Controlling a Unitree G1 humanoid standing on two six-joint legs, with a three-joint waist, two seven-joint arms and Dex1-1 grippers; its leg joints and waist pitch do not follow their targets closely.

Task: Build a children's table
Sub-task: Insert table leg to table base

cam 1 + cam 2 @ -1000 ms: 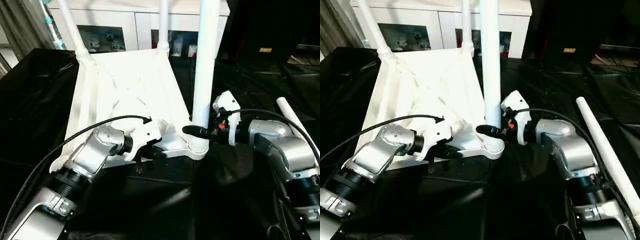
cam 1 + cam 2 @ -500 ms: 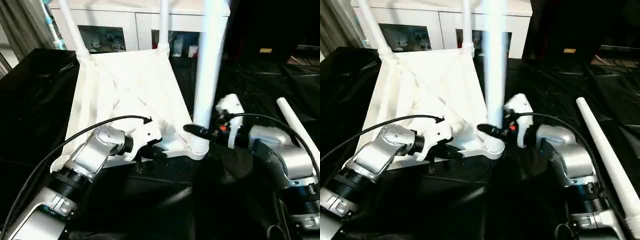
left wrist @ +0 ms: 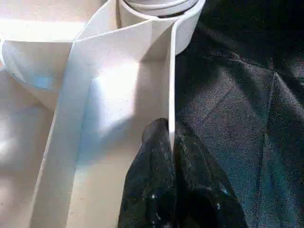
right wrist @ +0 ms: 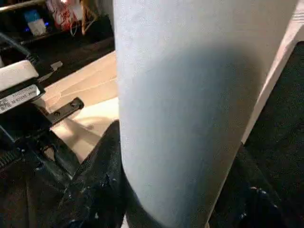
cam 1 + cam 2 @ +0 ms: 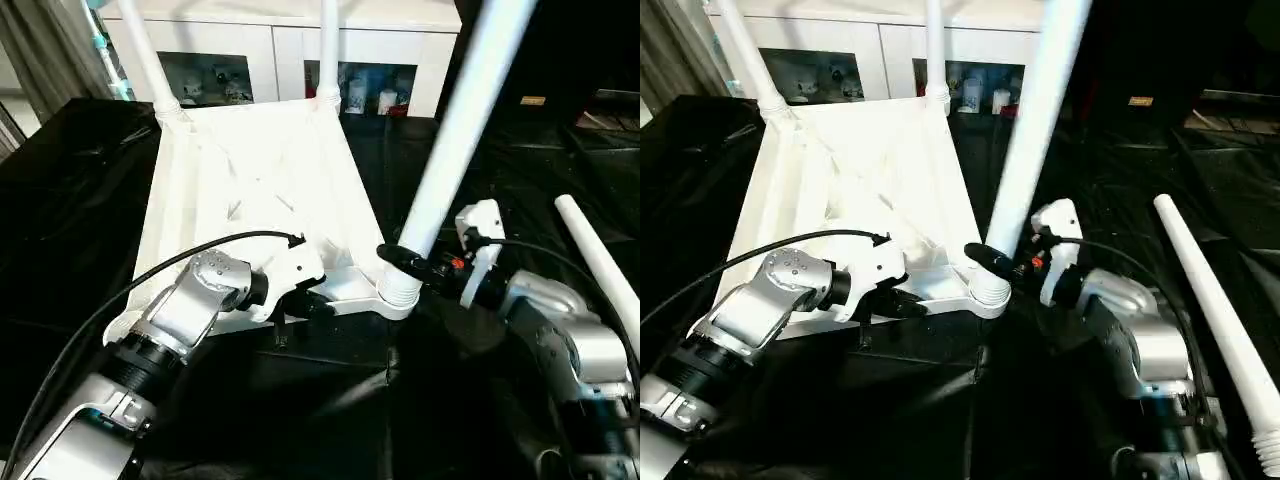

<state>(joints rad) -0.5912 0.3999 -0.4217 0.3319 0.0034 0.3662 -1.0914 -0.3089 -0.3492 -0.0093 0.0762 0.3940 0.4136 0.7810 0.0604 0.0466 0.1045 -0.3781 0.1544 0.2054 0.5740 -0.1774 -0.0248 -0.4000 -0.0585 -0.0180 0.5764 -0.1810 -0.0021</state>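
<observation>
The white table top [image 5: 250, 180] lies upside down on black cloth, ribbed underside up. Two white legs [image 5: 145, 55] [image 5: 327, 45] stand in its far corner sockets. A third leg [image 5: 450, 130] sits with its foot at the near right corner socket [image 5: 398, 290] and leans to the right. My right gripper [image 5: 405, 260] is shut on this leg just above the socket; its fingers [image 4: 99, 180] wrap the tube [image 4: 190, 95]. My left gripper [image 5: 315, 305] is shut on the top's thin near rim [image 3: 171, 85]. A fourth leg [image 5: 600, 270] lies loose on the cloth at the right.
Black cloth [image 5: 60, 200] covers the work surface all around the top. A white cabinet [image 5: 280, 25] with glass doors stands close behind, and a grey curtain [image 5: 45, 60] hangs at the far left. My left arm's cable [image 5: 150, 275] arcs over the top's near left part.
The third leg has tipped from upright to leaning right, its foot staying at the socket. My right gripper has turned with it, almost in place. The left gripper has kept its hold.
</observation>
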